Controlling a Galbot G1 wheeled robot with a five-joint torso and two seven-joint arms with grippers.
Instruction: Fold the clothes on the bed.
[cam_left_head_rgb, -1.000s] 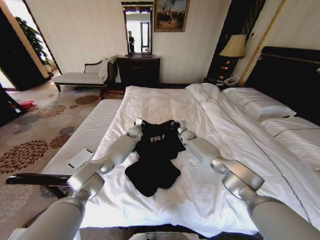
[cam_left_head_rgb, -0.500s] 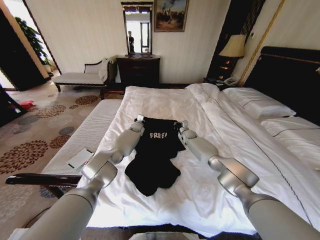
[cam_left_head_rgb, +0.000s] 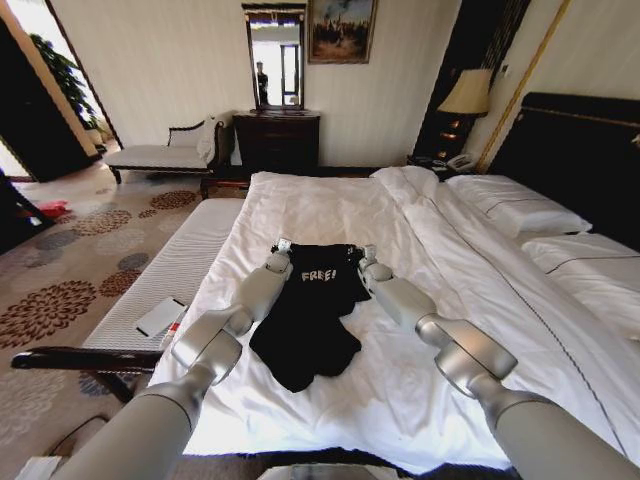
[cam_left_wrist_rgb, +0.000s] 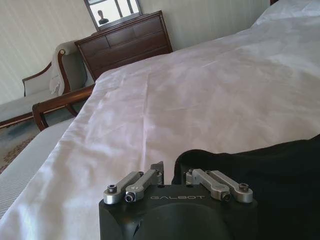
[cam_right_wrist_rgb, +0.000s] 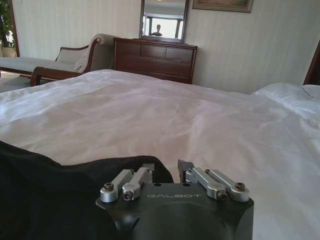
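Black T-shirt (cam_left_head_rgb: 308, 310) being released at its far edge by two grippers on the white bed (cam_left_head_rgb: 400, 380).

From the head view, one shirt lies near the middle of the duvet, its white "FREE!" lettering (cam_left_head_rgb: 318, 274) facing up, and both arms reach in: the left gripper (cam_left_head_rgb: 283, 246) at the shirt's far left corner, the right gripper (cam_left_head_rgb: 368, 252) at the far right corner. The wrist views add what the head view is too distant to resolve: the left gripper (cam_left_wrist_rgb: 167, 172) has its fingers parted beside a fold of black cloth, and the right gripper (cam_right_wrist_rgb: 165, 169) likewise releases the shirt's edge. One dark dresser (cam_right_wrist_rgb: 155, 60) stands beyond the bed.
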